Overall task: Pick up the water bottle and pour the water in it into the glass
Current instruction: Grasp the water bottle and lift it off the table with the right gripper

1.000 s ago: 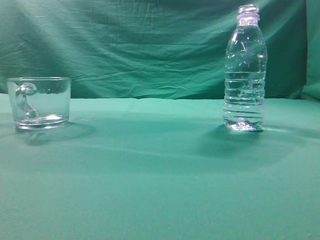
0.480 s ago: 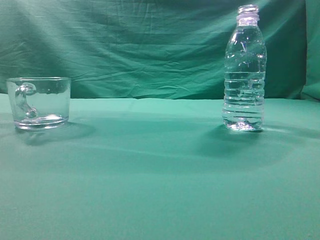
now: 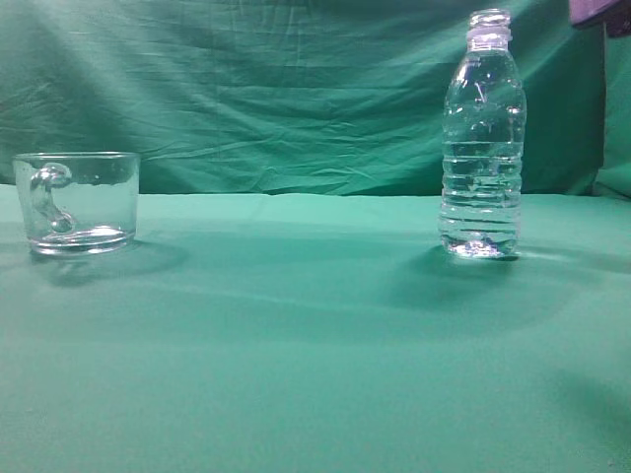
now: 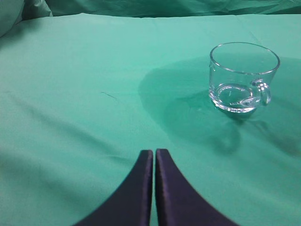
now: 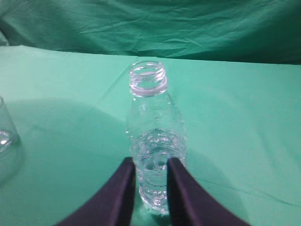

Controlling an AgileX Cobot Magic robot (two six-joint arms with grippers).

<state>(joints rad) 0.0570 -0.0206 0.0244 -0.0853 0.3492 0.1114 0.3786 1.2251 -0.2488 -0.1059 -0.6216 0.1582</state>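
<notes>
Though well apart, glass (image 3: 77, 202), water bottle (image 3: 483, 148)

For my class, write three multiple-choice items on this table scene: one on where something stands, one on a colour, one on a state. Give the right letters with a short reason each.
1. In the exterior view, the water bottle stands where, relative to the glass?
A. to its right
B. to its left
C. inside it

2. What colour is the cloth under both?
A. red
B. green
C. white

3. How does the bottle's neck look?
A. sealed with a blue cap
B. capless and open
C. plugged with a cork

Answers:
1 A, the mug sits far left and the bottle right of centre.
2 B, green fabric covers table and backdrop.
3 B, the right wrist view shows a bare threaded rim.
</notes>
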